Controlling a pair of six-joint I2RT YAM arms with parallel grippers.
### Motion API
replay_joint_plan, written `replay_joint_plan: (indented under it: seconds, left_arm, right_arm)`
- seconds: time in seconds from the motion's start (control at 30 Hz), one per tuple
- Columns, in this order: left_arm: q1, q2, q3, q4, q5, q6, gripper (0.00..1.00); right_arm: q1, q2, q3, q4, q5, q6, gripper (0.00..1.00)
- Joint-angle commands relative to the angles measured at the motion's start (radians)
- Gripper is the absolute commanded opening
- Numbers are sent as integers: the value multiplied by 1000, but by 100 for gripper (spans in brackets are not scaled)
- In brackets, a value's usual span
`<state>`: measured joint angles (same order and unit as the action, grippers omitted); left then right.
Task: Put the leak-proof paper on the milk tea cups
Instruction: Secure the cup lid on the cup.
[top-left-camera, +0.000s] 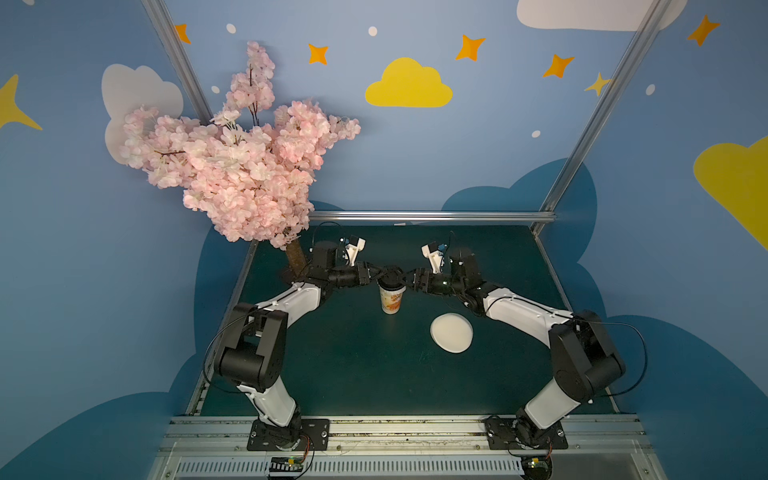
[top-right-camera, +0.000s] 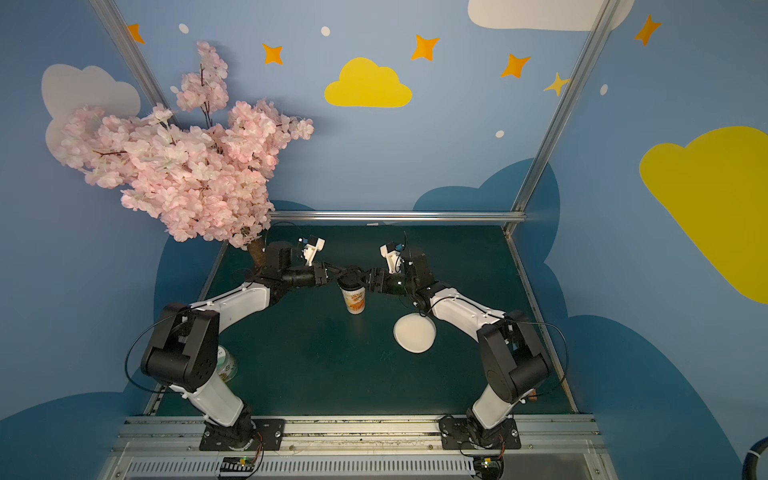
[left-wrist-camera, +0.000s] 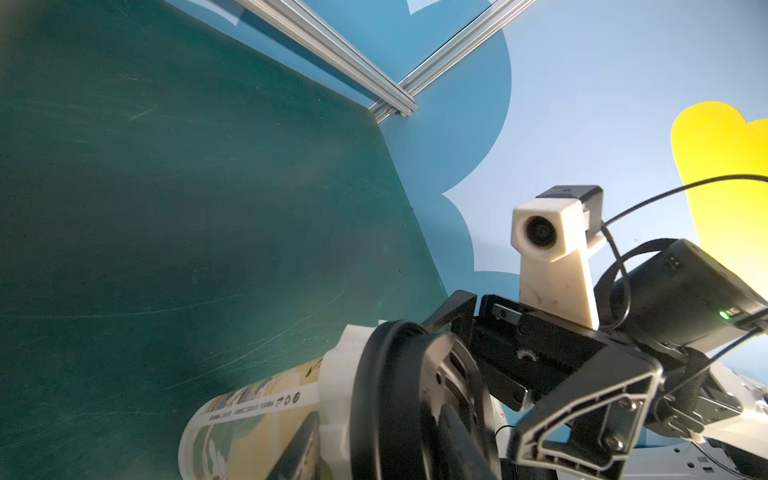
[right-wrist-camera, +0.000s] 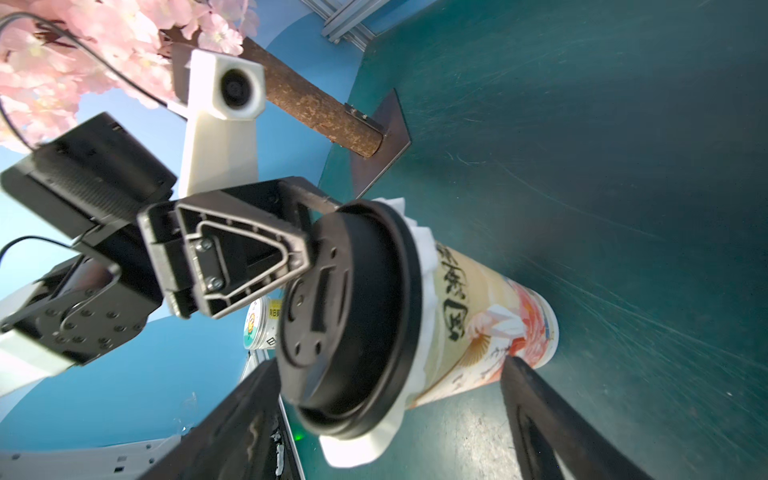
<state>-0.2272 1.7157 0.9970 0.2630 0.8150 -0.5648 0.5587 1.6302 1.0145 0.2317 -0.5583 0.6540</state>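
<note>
The milk tea cup (top-left-camera: 390, 302) (top-right-camera: 355, 302) stands upright mid-table, cream with orange print. A black lid (top-left-camera: 390, 275) (right-wrist-camera: 353, 299) sits on its mouth. The leak-proof paper (right-wrist-camera: 424, 249) (left-wrist-camera: 334, 374) lies under the lid, its white edge hanging round the rim. My left gripper (top-left-camera: 376, 274) (left-wrist-camera: 374, 436) comes in from the left and is shut on the black lid, one finger on the lid's top and one under the paper's edge against the cup's side. My right gripper (top-left-camera: 405, 276) (right-wrist-camera: 388, 370) is at the right, open, its fingers straddling the lid and upper cup.
A thick white round pile of sheets (top-left-camera: 451, 332) (top-right-camera: 414, 333) lies on the green table to the right of the cup. A pink blossom tree (top-left-camera: 232, 174) stands at the back left on a brown trunk (right-wrist-camera: 316, 108). A small printed tin (top-right-camera: 226, 365) sits at the left edge.
</note>
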Motion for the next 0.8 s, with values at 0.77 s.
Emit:
replay_joint_plan:
  seconds: [0.77]
  left_arm:
    - [-21,138,-89,-354,-116,74,44]
  right_arm:
    - [24,98,-112,187,31,-21,61]
